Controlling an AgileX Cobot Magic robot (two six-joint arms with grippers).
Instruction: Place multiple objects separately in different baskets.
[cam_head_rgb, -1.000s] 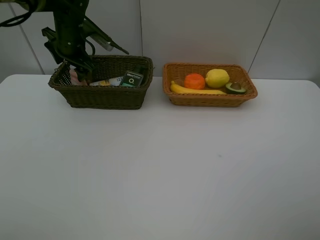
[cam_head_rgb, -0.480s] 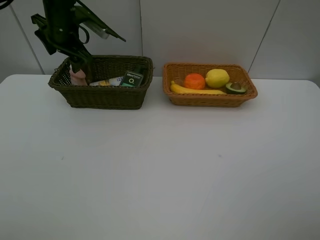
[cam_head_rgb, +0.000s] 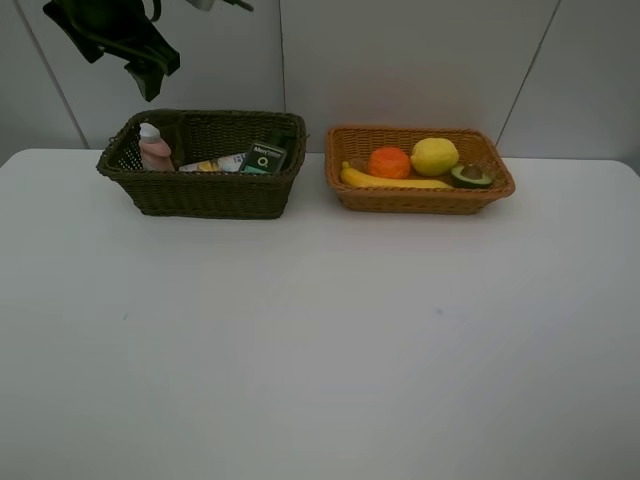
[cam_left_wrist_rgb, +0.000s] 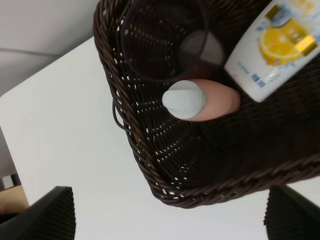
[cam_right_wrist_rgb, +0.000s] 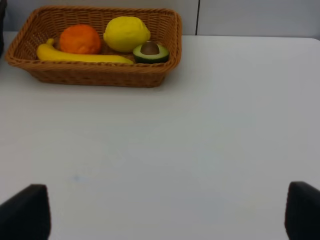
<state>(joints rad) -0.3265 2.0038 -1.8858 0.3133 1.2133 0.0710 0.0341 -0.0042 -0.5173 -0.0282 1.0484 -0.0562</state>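
exterior high view: left gripper (cam_head_rgb: 150, 75), jaws wide and empty, has lifted clear, leaving the small pink bottle (cam_head_rgb: 153, 147) upright in the dark basket's (cam_head_rgb: 210, 195) left end; sorting looks complete.

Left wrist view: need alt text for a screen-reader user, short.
Looking down into a dark wicker basket on a white table: a small pink bottle with a pale cap stands beside a white lemon-label bottle and a translucent cup. Open gripper fingertips show in both lower corners.

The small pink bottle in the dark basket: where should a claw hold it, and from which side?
Probably from above, at its pale cap. The small pink bottle stands upright in a corner of the dark basket, so the walls block a sideways approach and only its top is free.
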